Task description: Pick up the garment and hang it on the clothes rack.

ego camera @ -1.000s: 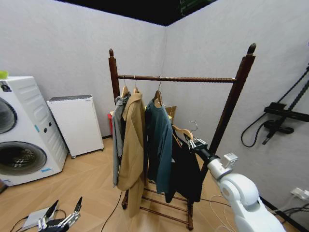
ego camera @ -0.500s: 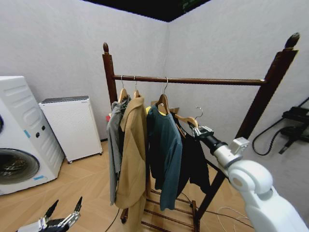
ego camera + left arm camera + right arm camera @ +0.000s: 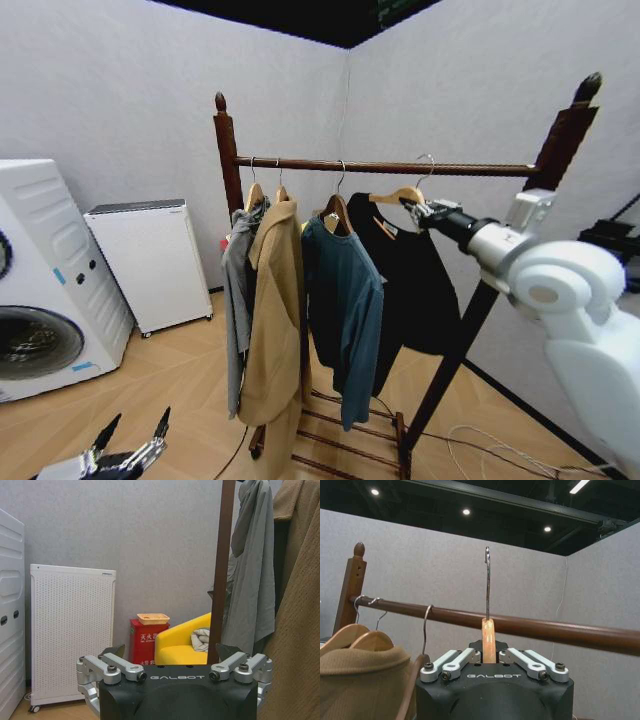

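Head view: right claw (image 3: 418, 210) clamped on pale wood hanger (image 3: 398, 194) w/ soft black garment (image 3: 412, 280), by turned wooden rack (image 3: 390, 167).

Head view looks forward at the dark red-brown wooden clothes rack (image 3: 380, 166) from nearby. Right wrist view faces its bar (image 3: 530, 626) closely; left wrist view, low, faces its post (image 3: 221, 570).
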Available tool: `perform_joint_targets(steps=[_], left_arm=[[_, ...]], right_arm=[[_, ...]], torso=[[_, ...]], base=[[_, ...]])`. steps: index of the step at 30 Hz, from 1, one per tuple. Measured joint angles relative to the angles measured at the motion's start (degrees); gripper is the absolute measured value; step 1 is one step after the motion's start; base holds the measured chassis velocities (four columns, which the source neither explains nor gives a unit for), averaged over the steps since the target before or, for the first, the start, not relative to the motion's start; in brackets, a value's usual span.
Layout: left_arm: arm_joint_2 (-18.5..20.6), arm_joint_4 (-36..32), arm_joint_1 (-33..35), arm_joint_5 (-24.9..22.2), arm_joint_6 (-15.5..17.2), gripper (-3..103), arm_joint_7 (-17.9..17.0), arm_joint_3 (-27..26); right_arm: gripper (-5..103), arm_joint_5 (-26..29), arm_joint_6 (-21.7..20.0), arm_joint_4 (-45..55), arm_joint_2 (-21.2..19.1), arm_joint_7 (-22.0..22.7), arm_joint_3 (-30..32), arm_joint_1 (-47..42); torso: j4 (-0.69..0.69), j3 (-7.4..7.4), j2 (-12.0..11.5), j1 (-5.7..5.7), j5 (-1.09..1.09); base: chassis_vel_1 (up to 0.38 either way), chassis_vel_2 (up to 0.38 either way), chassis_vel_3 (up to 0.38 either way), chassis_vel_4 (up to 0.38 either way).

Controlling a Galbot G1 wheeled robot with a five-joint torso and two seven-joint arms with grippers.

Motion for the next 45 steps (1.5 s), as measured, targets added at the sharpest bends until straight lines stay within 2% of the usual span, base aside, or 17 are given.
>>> perform_joint_targets(steps=[7,18,25,33,35,38,45], left_arm=[[0.0,0.0,0.0,0.0,0.0,100,0.0,0.0],[0.0,0.0,0.0,0.0,0.0,100,0.0,0.0],[0.0,0.0,0.0,0.0,0.0,100,0.0,0.0],[0.0,0.0,0.0,0.0,0.0,100,0.0,0.0],[0.0,0.0,0.0,0.0,0.0,100,0.0,0.0],[0.0,0.0,0.0,0.0,0.0,100,0.0,0.0],[0.0,0.0,0.0,0.0,0.0,100,0.0,0.0]], right_arm=[[10,3.5,0.0,-3.3,-0.6,3.5,-6.8,5.8],[10,8.7,0.2,-6.9,-2.3,5.3,-11.7,8.9],[10,10.0,0.3,-11.0,0.3,7.3,-18.0,14.2],[10,10.1,0.3,-14.4,3.3,9.8,-22.3,18.3],[10,10.7,0.3,-15.9,5.2,11.8,-24.6,20.7],[10,11.8,0.4,-16.8,6.4,13.8,-26.0,22.1],[10,11.9,0.4,-17.2,6.7,15.3,-26.4,21.0]], torso=[[0.00,0.00,0.0,-0.01,0.01],[-0.01,0.00,0.0,-0.02,0.02],[0.00,0.00,0.0,-0.02,0.00],[-0.01,0.00,0.0,-0.02,0.01],[0.00,0.00,0.0,-0.02,0.00],[0.01,-0.01,0.0,-0.02,-0.01],[-0.01,-0.01,0.0,-0.02,0.01]], base=[[0.000,0.000,0.000,0.000],[0.000,0.000,0.000,0.000],[0.000,0.000,0.000,0.000],[0.000,0.000,0.000,0.000],[0.000,0.000,0.000,0.000],[0.000,0.000,0.000,0.000],[0.000,0.000,0.000,0.000]])
